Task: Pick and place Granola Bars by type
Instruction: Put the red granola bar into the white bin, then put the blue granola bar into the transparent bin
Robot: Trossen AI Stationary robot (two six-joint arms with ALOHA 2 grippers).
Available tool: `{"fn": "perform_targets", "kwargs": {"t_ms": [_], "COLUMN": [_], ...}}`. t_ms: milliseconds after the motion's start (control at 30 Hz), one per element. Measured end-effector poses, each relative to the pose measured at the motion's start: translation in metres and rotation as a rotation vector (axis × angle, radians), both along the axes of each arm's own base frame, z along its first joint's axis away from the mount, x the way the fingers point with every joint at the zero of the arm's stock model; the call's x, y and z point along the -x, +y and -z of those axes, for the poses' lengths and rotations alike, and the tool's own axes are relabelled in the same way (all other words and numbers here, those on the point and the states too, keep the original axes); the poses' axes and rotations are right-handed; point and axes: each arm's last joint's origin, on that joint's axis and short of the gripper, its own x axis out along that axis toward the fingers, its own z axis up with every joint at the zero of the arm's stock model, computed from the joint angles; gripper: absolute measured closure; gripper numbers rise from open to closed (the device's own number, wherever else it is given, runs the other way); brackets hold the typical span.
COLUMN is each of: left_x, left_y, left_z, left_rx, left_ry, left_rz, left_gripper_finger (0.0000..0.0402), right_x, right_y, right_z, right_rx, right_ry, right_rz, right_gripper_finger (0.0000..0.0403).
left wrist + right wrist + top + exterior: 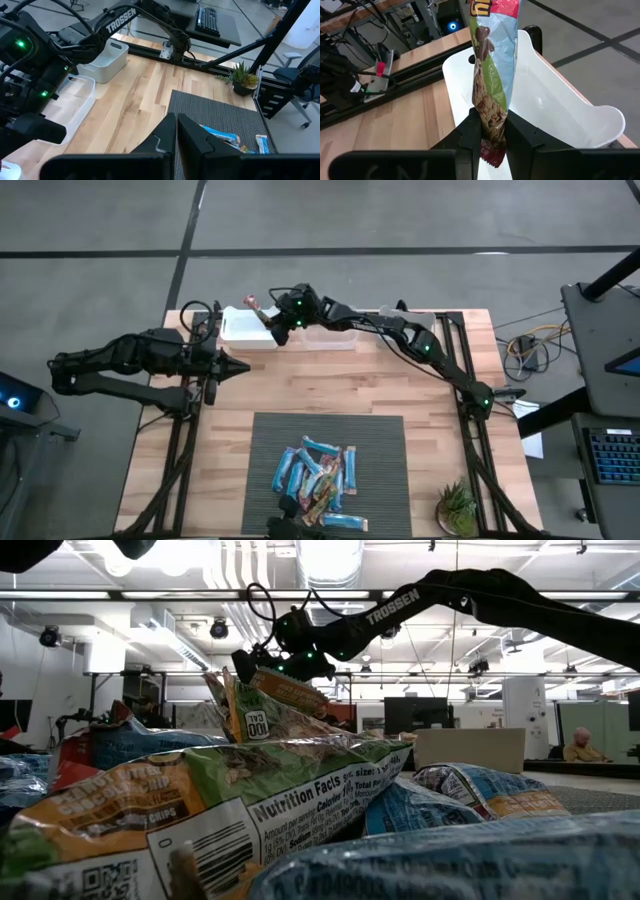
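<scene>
Multicolour granola bar (pixel 492 75) hangs pinched btwn the right gripper (pixel 275 323) fingers, held by its lower end, the rest sticking up over the white bin (pixel 555 115). From table centre that's about 11 o'clock, at the far edge. A clear bin (pixel 330 335) sits just beside the white one, toward 12. The remaining bars (pixel 318 478) lie heaped on the dark mat (pixel 385 442) at 6 o'clock, mostly blue w/ a few multicolour.

Left gripper (pixel 236 367) is parked at 9 o'clock, fingers together, nothing in them.

Risks, as I read it: the grip is only on the wrapper end, so the bar could swing or slip. Release too high or off-centre and it may clip the rim and land on the wood. Wrong bin = mixed types.
</scene>
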Motion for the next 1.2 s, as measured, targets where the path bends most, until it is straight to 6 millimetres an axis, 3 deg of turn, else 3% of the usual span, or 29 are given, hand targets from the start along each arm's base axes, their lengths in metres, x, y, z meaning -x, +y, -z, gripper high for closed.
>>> {"fn": "perform_targets", "kwargs": {"t_ms": [433, 667, 800, 933, 1000, 1200], "left_x": [0.0, 0.0, 0.0, 0.0, 0.0, 0.0], "left_y": [0.0, 0.0, 0.0, 0.0, 0.0, 0.0], "left_z": [0.0, 0.0, 0.0, 0.0, 0.0, 0.0], "left_rx": [0.0, 0.001, 0.001, 0.0, 0.001, 0.001], "left_ry": [0.001, 0.001, 0.002, 0.002, 0.002, 0.001], "left_rz": [0.0, -0.001, 0.0, 0.0, -0.001, -0.001], "left_gripper_finger": [0.0402, 0.0402, 0.0402, 0.0402, 0.0402, 0.0402], "right_x": [0.001, 0.001, 0.001, 0.002, 0.002, 0.006], "right_y": [-0.002, -0.002, -0.002, 0.001, 0.005, 0.019], "right_z": [0.0, 0.0, 0.0, -0.005, -0.013, -0.049], "right_rx": [-0.012, -0.015, -0.02, -0.034, -0.035, -0.039], "right_ry": [-0.003, -0.004, 0.006, -0.005, -0.017, -0.055], "right_rz": [0.012, 0.014, 0.013, -0.027, -0.047, -0.1], "right_gripper_finger": [0.0288, 0.0278, 0.0301, 0.0359, 0.0385, 0.0394]}}
